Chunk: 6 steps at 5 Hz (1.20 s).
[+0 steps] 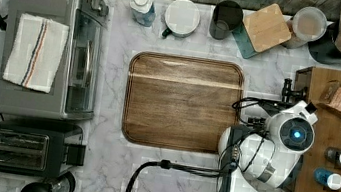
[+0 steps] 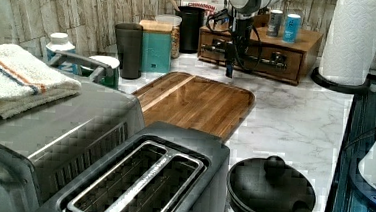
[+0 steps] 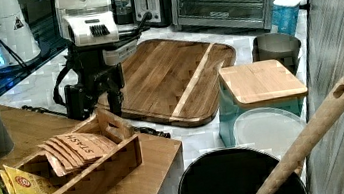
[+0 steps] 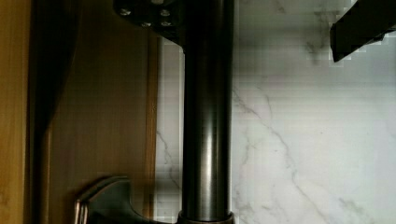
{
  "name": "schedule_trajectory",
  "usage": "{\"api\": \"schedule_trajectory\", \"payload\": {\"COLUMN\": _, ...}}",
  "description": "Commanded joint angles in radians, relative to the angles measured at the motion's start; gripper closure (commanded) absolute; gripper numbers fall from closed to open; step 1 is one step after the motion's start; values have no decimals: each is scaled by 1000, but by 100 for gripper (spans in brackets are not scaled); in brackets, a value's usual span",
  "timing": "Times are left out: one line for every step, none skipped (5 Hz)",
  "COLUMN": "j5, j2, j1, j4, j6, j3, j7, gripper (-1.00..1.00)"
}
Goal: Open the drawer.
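1 arm is working at the drawer (image 2: 252, 54), which sits at the cabinet front beyond the cutting board (image 2: 196, 101) in the left view. The gripper (image 4: 275, 28) is straddling the black bar handle (image 4: 205, 121) with its fingers spread, 1 on each side, not yet pinching. This looks like the grasping step; next it needs to clamp the bar, then pull straight outward.
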<state>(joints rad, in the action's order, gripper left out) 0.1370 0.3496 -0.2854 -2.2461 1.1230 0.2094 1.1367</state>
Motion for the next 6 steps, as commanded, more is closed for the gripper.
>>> {"api": "schedule_trajectory", "payload": {"j5": -241, "j2": -58, "j1": -71, "j4": 36, "j6": -183, "j3": -113, "j7": 213, "gripper": -100}}
{"api": "schedule_trajectory", "payload": {"j5": -255, "j2": -82, "j1": -52, "j4": 13, "j6": -226, "j3": -135, "j7": 224, "gripper": -100}}
{"api": "schedule_trajectory", "payload": {"j5": -297, "j2": -115, "j1": -4, "j4": -42, "j6": -207, "j3": -148, "j7": 186, "gripper": -100}}
{"api": "schedule_trajectory", "payload": {"j5": -315, "j2": -148, "j1": 53, "j4": -106, "j6": -150, "j3": -174, "j7": 111, "gripper": -100}}
{"api": "schedule_trajectory", "payload": {"j5": -332, "j2": -169, "j1": 87, "j4": -158, "j6": -89, "j3": -222, "j7": 53, "gripper": -100}}
{"api": "schedule_trajectory", "payload": {"j5": -347, "j2": -194, "j1": 191, "j4": -204, "j6": -47, "j3": -205, "j7": 22, "gripper": -100}}
